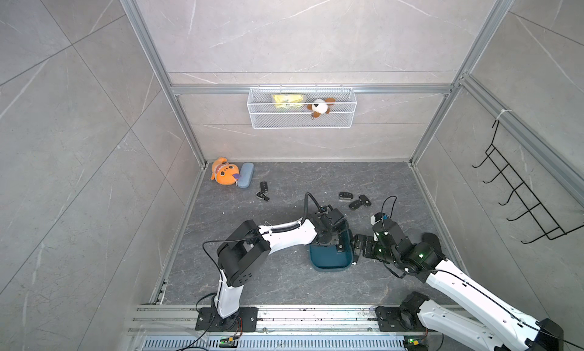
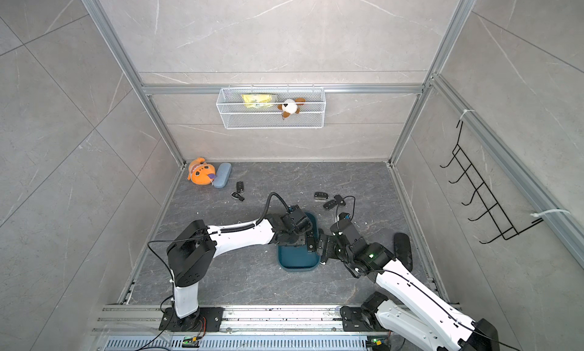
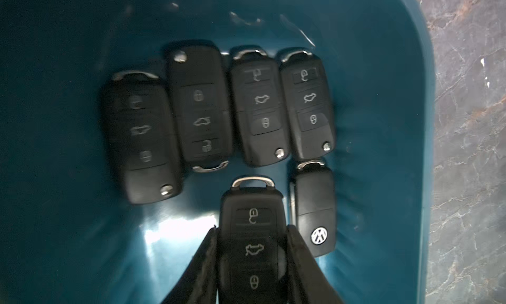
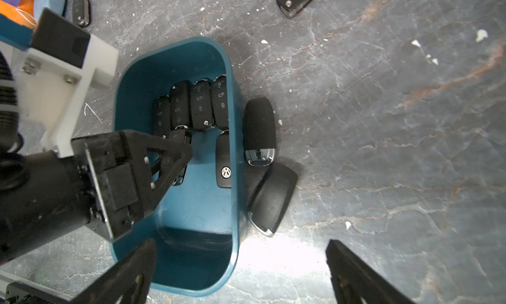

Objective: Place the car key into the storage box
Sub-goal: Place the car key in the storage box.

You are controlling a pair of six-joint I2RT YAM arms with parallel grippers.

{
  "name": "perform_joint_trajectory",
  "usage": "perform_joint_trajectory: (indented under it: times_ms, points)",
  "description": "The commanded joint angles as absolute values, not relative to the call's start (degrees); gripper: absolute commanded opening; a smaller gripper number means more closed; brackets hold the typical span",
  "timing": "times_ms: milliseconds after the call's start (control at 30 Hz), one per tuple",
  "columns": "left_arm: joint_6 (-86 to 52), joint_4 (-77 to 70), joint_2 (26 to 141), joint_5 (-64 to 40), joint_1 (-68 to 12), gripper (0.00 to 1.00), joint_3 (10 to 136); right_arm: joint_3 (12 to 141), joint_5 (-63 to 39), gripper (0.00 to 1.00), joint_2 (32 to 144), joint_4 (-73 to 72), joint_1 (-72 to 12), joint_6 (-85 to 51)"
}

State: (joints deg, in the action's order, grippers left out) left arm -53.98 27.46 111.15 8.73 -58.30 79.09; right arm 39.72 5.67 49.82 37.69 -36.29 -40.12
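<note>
Left wrist view shows the left gripper (image 3: 252, 230) clenched on the car key (image 3: 252, 250), held low inside the storage box (image 3: 383, 124) beside the four-key row (image 3: 260, 105), probably for orderly placement, while the right gripper (image 4: 239, 246) stands spread and empty right of the box.

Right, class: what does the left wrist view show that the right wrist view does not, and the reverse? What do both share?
Left wrist only: the button symbols on the key the left gripper clamps. Right wrist only: two keys on the table beside the box, and the open right gripper. Both: the box holding a row of four keys and a badged key.
</note>
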Motion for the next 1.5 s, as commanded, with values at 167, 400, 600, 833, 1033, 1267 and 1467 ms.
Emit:
perform_joint_trajectory:
  times_ms: [167, 400, 600, 833, 1033, 1267, 1467]
  points:
    - [-53.79, 26.19, 114.91, 5.96, -58.63, 0.29, 83.68, 39.20, 7.91, 0.99, 47.20, 41.76, -36.03, -41.05]
    - [-53.88, 27.29, 117.32, 5.58, -58.65, 0.30, 85.54, 38.91, 7.91, 0.99, 46.96, 42.01, -36.02, -41.13]
    - [-53.82, 27.42, 117.99, 4.92, -58.63, 0.32, 85.74, 38.75, 7.73, 0.99, 47.06, 41.81, -36.04, -41.22]
    - [-53.95, 28.13, 117.36, 4.95, -58.71, 0.33, 84.99, 38.82, 7.56, 0.99, 47.11, 41.78, -36.04, -41.31]
    - [-53.46, 27.95, 117.86, 4.06, -58.71, 0.45, 85.61, 38.63, 7.12, 0.99, 47.55, 41.30, -36.03, -41.47]
    - [-53.36, 27.92, 117.43, 4.27, -58.76, 0.50, 85.72, 38.36, 7.29, 0.99, 47.14, 41.39, -36.04, -41.49]
    - [-53.63, 28.42, 116.23, 4.88, -58.72, 0.49, 85.63, 38.31, 7.12, 0.99, 47.38, 41.21, -36.05, -41.64]
